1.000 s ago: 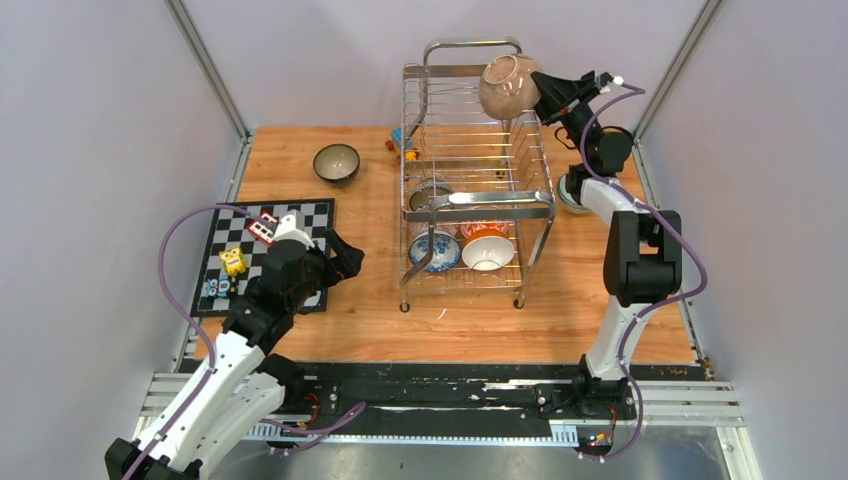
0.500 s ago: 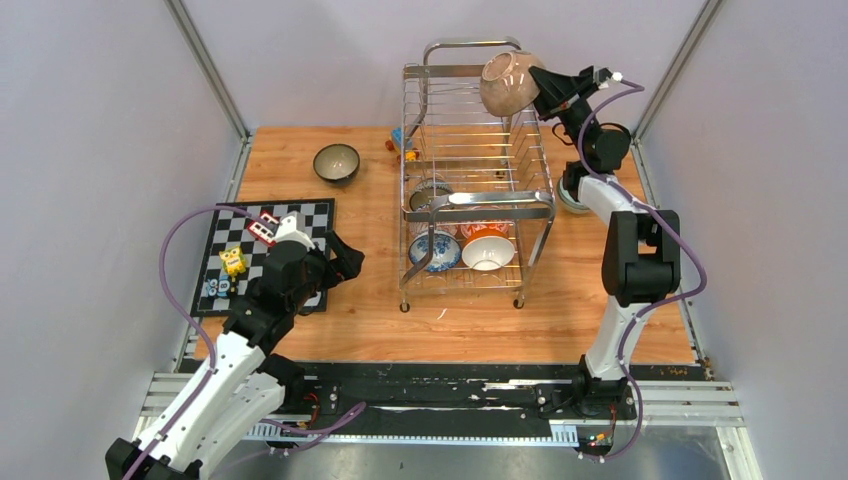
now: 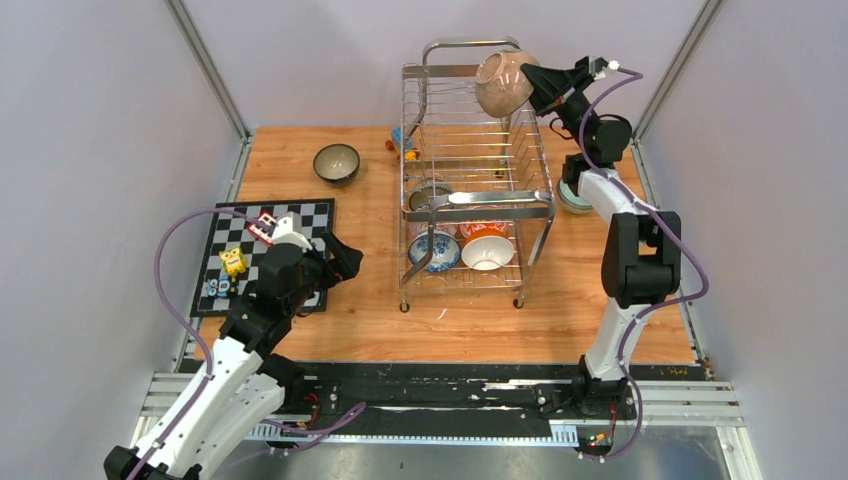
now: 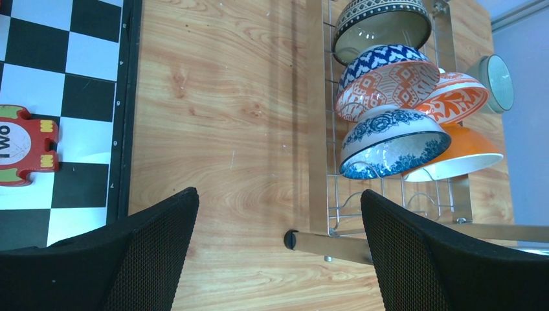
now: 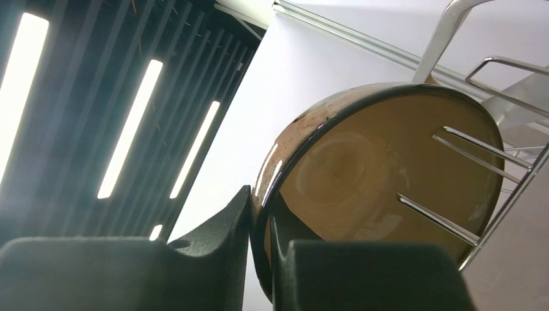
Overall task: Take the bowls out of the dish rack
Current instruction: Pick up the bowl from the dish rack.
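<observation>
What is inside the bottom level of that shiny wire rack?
Five, leaning on edge: a dark striped bowl, a blue-and-orange bowl, a red patterned bowl, a blue-white bowl and an orange-white bowl. Whether more sit behind them is hidden.

Dish rack (image 3: 478,130) at centre, bowls (image 3: 488,250) in lower tier; chequered board (image 3: 318,215) to its left, lone bowl (image 3: 336,162) behind board; top bowl (image 3: 500,85) at rack's upper right corner.

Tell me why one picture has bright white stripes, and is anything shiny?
Right wrist view: the stripes are ceiling lights, glaring bright; the brown bowl has white glints on its rim. Top view: the dish rack gleams. Left wrist view: even light, a faint shadow on the table beside the rack.
</observation>
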Motion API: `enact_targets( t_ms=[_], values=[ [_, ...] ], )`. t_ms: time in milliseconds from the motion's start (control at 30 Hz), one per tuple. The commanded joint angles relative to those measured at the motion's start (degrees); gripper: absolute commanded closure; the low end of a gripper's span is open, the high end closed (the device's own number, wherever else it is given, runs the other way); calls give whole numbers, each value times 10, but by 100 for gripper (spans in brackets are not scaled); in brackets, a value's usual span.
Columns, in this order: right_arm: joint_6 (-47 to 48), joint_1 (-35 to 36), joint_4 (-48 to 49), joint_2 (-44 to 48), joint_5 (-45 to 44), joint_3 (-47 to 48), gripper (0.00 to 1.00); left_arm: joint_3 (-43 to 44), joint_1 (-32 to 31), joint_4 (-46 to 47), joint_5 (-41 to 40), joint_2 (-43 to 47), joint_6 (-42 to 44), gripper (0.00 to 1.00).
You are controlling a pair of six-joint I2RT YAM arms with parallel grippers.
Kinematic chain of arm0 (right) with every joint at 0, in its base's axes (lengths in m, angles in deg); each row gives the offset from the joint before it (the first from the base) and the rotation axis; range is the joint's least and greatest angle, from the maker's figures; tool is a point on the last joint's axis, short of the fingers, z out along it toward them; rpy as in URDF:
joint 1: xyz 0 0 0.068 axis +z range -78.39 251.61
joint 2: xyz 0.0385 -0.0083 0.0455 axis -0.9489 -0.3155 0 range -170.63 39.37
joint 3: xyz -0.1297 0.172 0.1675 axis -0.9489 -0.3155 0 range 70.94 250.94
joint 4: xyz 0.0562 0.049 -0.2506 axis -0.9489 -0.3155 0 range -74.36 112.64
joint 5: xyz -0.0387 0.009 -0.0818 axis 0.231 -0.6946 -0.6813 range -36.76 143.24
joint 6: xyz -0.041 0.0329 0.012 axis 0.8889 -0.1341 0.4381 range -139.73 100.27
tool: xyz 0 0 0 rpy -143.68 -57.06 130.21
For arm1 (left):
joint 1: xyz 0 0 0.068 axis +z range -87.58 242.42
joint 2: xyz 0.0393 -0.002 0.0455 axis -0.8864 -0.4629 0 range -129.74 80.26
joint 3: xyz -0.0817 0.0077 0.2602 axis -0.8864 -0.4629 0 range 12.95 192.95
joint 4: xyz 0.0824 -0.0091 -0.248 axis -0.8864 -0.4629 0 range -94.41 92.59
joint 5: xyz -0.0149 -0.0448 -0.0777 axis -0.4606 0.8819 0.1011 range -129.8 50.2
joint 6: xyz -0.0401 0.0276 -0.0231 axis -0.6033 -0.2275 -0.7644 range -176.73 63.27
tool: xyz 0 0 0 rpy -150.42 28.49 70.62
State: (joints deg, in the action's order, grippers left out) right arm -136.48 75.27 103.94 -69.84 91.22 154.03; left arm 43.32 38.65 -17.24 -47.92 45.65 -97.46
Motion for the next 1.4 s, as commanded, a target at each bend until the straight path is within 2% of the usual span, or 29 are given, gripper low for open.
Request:
enact_targets(
  t_ms=[0, 533, 700, 900, 1100, 1200, 1367],
  values=[
    [18, 17, 14, 46, 0, 41, 97, -2, -2, -10, -7, 16, -1, 4],
    [75, 17, -117, 60, 18, 163, 97, 9, -2, -24, -24, 44, -1, 4],
    [108, 18, -173, 66, 35, 210, 98, 24, -2, -31, -47, 41, -14, 0],
    [196, 21, -273, 108, 60, 237, 98, 58, -2, -48, -71, 22, -48, 0],
    [265, 26, -349, 139, 81, 262, 98, 118, -2, -60, -62, -6, -44, 0],
    [324, 35, -424, 157, 93, 282, 98, 140, -2, -64, -56, -7, -33, 0],
    [454, 65, -557, 189, 112, 327, 98, 166, -2, -121, -157, 23, -34, 0]
  ],
)
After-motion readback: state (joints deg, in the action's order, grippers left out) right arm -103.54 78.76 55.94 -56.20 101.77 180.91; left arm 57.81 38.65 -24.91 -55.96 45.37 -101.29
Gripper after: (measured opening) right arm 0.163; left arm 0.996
